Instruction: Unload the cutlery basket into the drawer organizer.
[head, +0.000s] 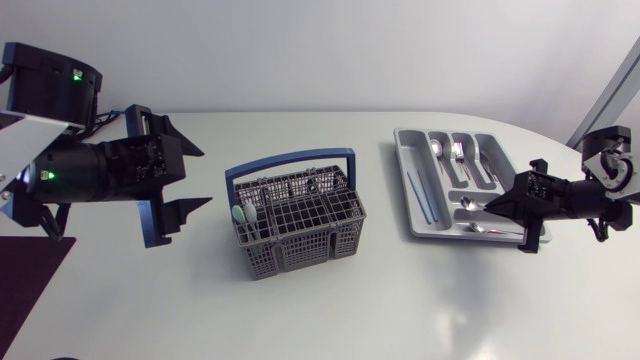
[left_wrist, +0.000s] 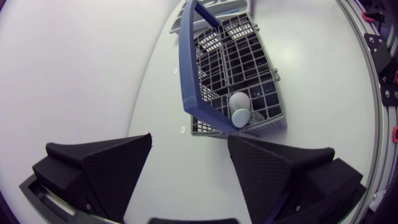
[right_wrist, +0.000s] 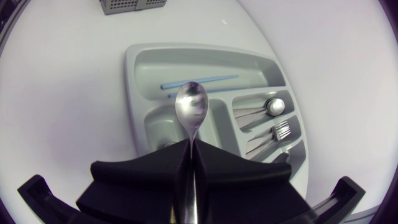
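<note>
The right gripper (right_wrist: 189, 152) is pinching a spoon (right_wrist: 191, 107) tight, just over the grey drawer organizer (right_wrist: 186, 53). The spoon's handle is hidden between the fingers. The left gripper (left_wrist: 189, 140) is spread wide with nothing in it, near the cutlery basket (left_wrist: 211, 132). One pale green handle (left_wrist: 239, 109) sticks up in the basket, but I cannot tell what tool it is

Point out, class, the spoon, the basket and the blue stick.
spoon (right_wrist: 191, 107), right wrist view, on its bowl.
basket (left_wrist: 185, 68), left wrist view, on its blue handle.
blue stick (right_wrist: 219, 79), right wrist view, on its shaft.
</note>
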